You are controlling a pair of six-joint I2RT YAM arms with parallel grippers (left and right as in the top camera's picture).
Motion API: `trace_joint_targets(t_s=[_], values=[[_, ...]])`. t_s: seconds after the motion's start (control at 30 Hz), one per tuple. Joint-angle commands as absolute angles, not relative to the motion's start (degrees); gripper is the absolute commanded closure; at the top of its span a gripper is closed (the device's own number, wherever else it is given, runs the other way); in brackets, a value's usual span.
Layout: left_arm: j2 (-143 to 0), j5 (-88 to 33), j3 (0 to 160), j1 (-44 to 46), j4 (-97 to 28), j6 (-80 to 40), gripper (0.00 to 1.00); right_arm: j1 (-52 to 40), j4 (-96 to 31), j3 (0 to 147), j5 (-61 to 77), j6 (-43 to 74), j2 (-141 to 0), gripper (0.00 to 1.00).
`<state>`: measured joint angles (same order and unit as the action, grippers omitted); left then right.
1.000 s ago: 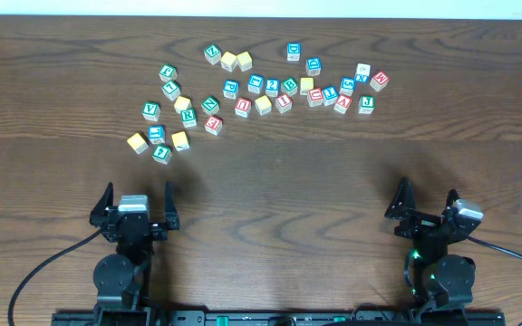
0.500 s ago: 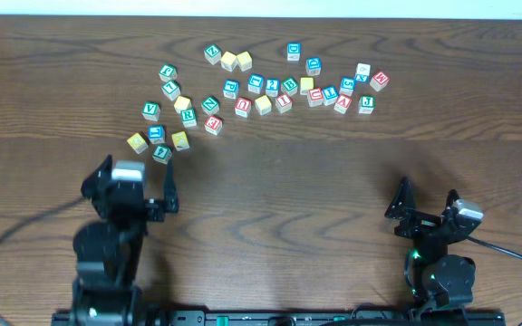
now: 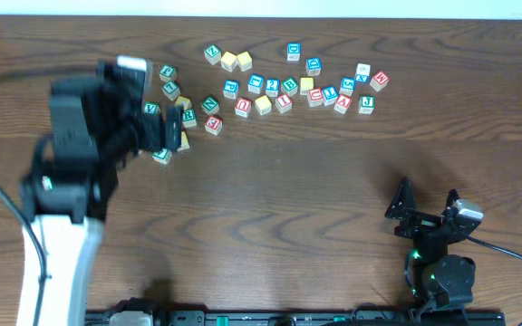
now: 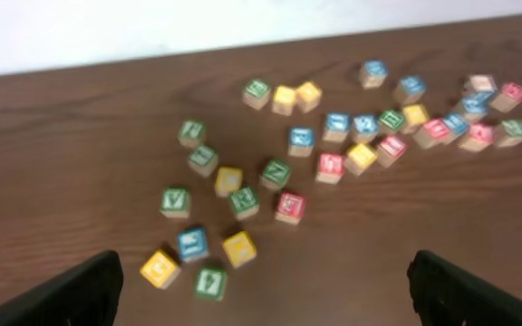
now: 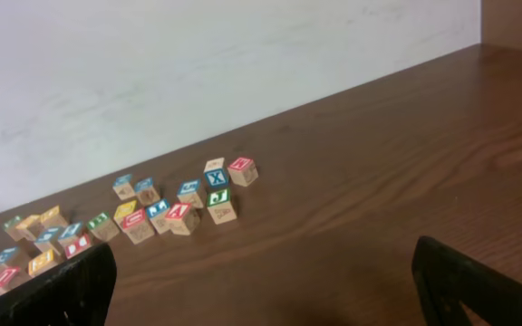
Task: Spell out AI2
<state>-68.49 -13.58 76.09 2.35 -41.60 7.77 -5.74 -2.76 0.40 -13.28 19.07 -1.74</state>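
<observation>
Several small lettered wooden blocks lie scattered across the far half of the table, from a left cluster (image 3: pixel 187 116) to a right row (image 3: pixel 329 93). A red block that reads like A (image 3: pixel 343 104) and a blue block that reads like 2 (image 3: pixel 272 87) sit in the row. My left gripper (image 3: pixel 157 131) is raised over the left cluster, open and empty. In the left wrist view its fingers (image 4: pixel 265 290) spread wide above a green block (image 4: pixel 210 282) and yellow blocks (image 4: pixel 239 247). My right gripper (image 3: pixel 427 204) rests open and empty at the near right; it also shows in the right wrist view (image 5: pixel 265 281).
The dark wooden table (image 3: pixel 315 181) ends at a white wall along the far edge (image 4: pixel 152 36). The right end of the block row (image 5: pixel 217 195) shows far off in the right wrist view. The arm bases stand at the front edge (image 3: pixel 438 281).
My left arm has risen from its rest near the front edge and swung forward and up over the left cluster of blocks. The right arm and the blocks have not moved.
</observation>
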Motion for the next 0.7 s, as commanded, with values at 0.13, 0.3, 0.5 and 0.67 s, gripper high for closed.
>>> trace_joint_targets(t_s=[0.13,0.3,0.5,0.67], values=[[-80.97,-20.53,93.67,2.37,-50.92,8.32,0.0,-5.5,-2.96,0.32,-13.34,19.66,-1.41,0.01],[-83.11,-20.53,93.6,2.48,-51.42,8.32,0.01,-5.5,-2.96,0.32,-13.34,19.66,-1.41,0.01],[-84.27,-20.56,93.6,2.48,-51.48,8.27,0.01,-5.45,-2.13,0.32,-16.25,19.7,-1.41,0.01],[-84.36,-20.56,93.6,2.48,-53.28,8.29,0.01,-5.45,-0.78,0.32,-12.45,19.73,-1.41,0.01]])
